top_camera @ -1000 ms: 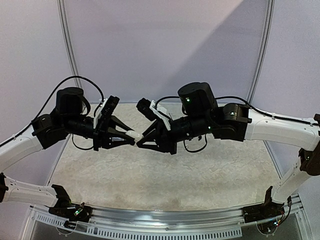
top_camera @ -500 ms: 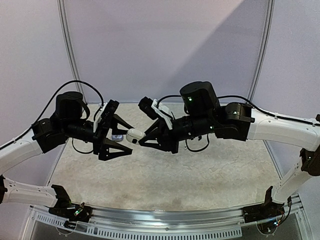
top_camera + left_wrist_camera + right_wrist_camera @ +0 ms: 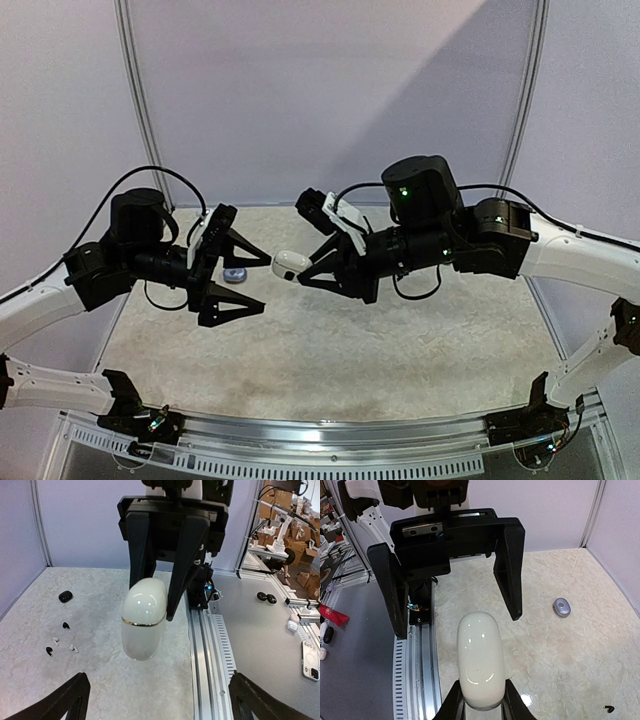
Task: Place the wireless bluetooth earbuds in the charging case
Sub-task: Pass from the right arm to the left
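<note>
Charging case (image 3: 291,264) now held by right jaws alone; left jaws opened wide.

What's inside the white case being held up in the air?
Nothing shows: the white case is closed all round, so any contents are covered. The right gripper holds it by one end.

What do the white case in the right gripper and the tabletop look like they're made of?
The white case is probably glossy moulded plastic: it shows sharp light reflections. Its thin gold-coloured band may be metal or paint. The tabletop looks like pale marbled stone, or laminate imitating it: veined pattern, slight sheen.
</note>
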Robot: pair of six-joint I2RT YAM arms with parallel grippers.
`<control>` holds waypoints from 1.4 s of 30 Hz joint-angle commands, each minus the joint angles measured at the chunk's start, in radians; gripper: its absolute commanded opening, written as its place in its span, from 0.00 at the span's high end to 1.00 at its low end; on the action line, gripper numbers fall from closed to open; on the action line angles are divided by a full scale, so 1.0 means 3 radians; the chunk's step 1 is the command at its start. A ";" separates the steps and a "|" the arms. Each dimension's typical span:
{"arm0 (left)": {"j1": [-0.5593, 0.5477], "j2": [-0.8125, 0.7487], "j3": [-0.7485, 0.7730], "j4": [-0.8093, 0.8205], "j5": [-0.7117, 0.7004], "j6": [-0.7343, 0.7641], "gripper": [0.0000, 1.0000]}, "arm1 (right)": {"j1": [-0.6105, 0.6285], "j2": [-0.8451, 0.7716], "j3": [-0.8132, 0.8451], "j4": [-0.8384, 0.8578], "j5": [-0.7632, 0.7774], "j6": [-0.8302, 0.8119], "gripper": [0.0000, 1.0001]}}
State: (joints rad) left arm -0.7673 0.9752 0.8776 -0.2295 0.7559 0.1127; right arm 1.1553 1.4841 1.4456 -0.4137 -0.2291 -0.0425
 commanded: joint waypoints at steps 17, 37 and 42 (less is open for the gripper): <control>-0.0142 0.0097 -0.0224 0.0911 0.0001 -0.0564 0.49 | -0.0004 0.0062 0.0238 -0.0046 -0.0195 -0.0230 1.00; -0.0285 0.0139 -0.0246 0.1027 -0.0061 -0.0537 1.00 | -0.0005 0.0178 0.0317 -0.0132 -0.0175 -0.0219 1.00; -0.0289 0.0089 -0.0258 0.0924 -0.0103 -0.0423 1.00 | -0.0005 0.0161 0.0300 -0.0016 0.0052 -0.0109 0.57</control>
State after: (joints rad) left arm -0.8326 1.0180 0.8181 0.0814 0.7319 -0.0410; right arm 1.1557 1.5200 1.5173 -0.4614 -0.2821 -0.1017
